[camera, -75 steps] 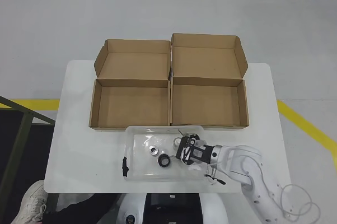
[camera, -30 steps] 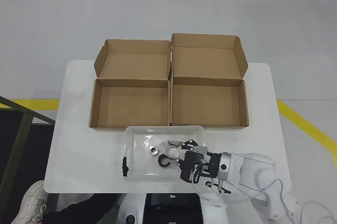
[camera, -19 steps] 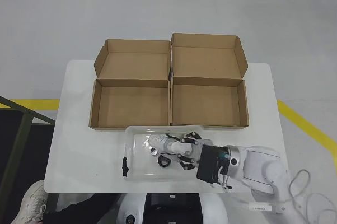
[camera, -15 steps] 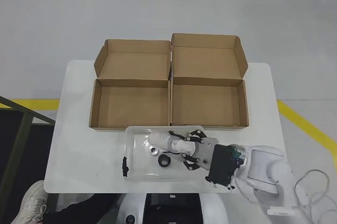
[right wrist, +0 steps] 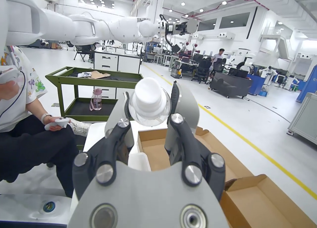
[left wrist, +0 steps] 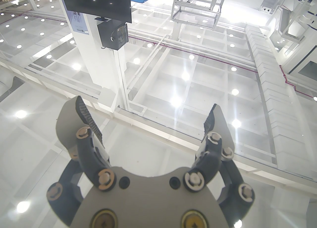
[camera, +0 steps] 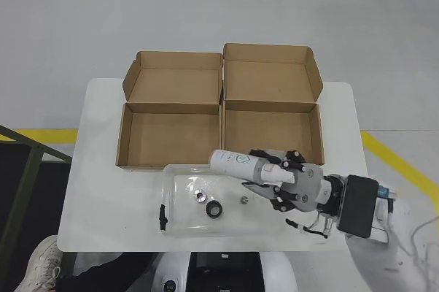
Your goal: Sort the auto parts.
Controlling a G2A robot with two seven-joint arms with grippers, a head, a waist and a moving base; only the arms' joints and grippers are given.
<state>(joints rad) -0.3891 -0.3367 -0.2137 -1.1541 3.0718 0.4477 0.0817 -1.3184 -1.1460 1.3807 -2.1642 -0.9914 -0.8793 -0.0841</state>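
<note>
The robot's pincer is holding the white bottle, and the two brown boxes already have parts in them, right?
Not quite. The right pincer does hold the white bottle, but the top view shows the left cardboard box and the right cardboard box both empty. The small parts lie in the clear tray.

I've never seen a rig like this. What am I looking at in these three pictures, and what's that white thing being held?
A two-armed robot works at a white table. The top view looks down from above its arms; the other two come from cameras on its wrists. On the table sit an open cardboard box, a second box, and a clear bin holding a dark ring, a washer and a smaller piece. The right gripper has its fingers shut on a white capped bottle, held in the air. The left gripper is open and empty, pointing at the ceiling.
</note>
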